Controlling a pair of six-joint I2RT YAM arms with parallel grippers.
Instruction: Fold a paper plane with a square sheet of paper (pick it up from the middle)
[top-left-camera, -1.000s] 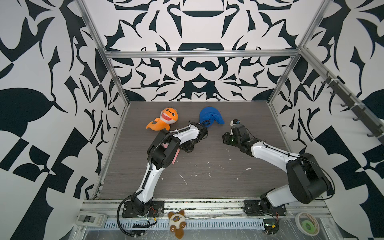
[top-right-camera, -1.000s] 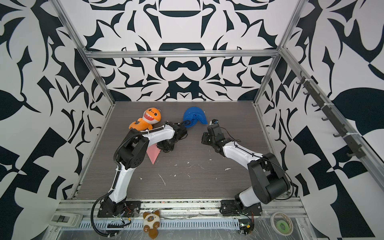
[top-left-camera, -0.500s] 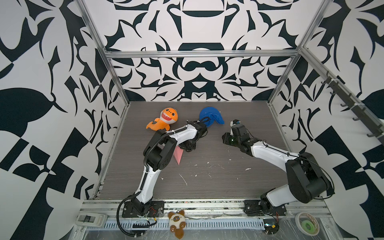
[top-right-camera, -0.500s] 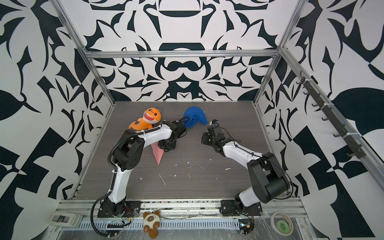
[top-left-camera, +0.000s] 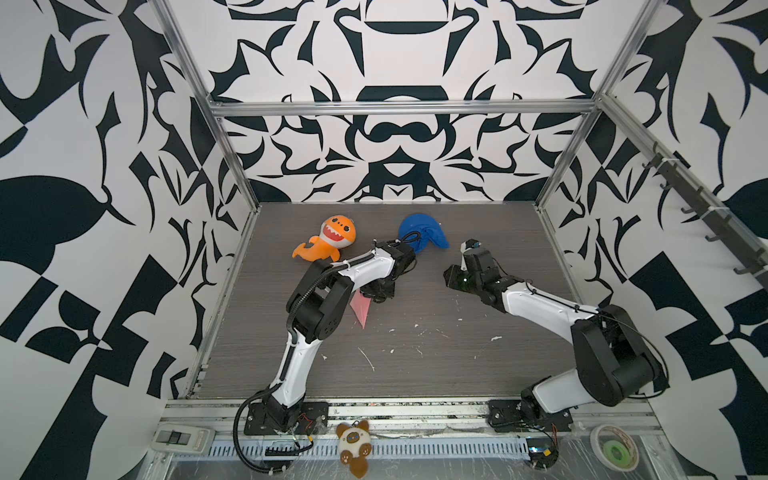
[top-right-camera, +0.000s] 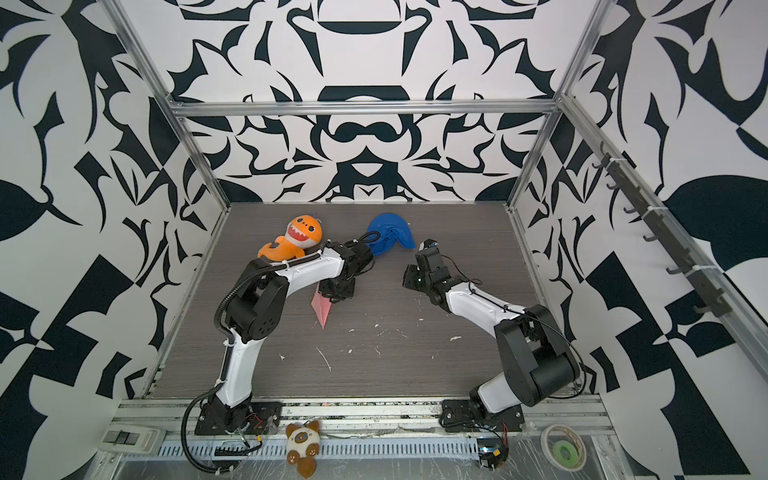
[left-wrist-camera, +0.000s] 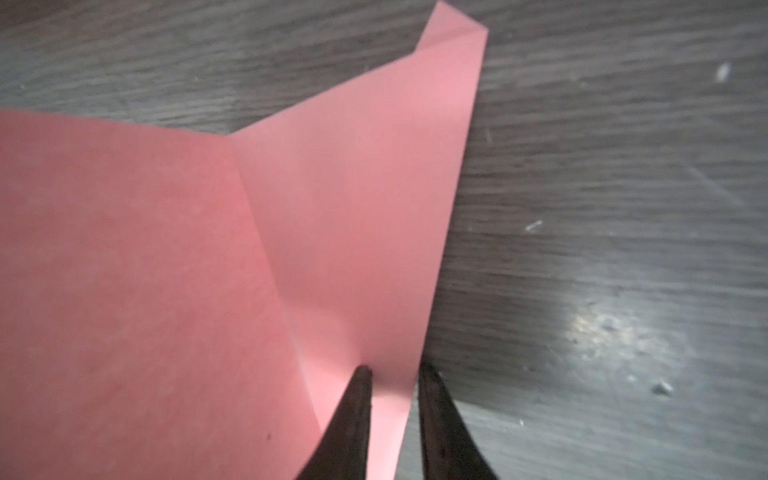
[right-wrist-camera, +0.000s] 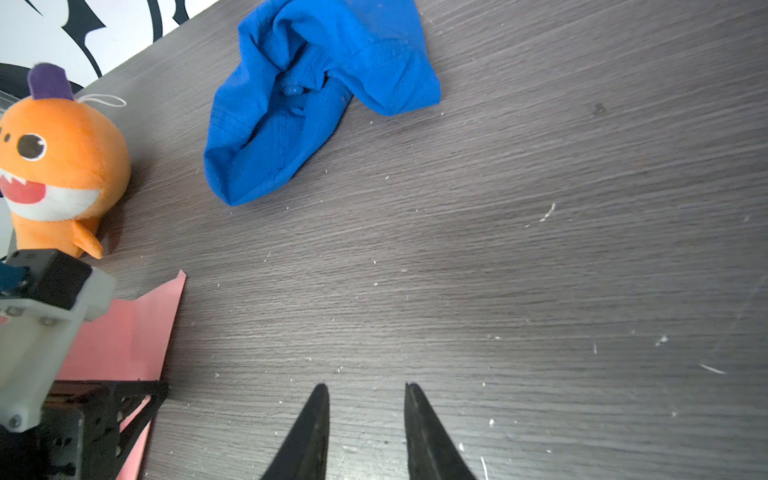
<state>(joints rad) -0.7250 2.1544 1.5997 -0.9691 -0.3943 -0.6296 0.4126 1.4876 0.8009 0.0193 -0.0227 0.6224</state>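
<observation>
Nearest, the paper plane (top-left-camera: 360, 311) is found flat, left of centre, nose pointed to the front edge, long axis run back under the left gripper (left-wrist-camera: 395, 368). Its fingers are seen narrowly apart, astride a rear flap's edge, nothing clamped. Farther off, the right gripper (right-wrist-camera: 365, 386) is held well aside, fingers parted, empty.

paper plane (top-left-camera: 360, 311) wide end hidden beneath the left gripper (top-left-camera: 380, 292), orange plush (right-wrist-camera: 54, 166) cut by frame edge
</observation>
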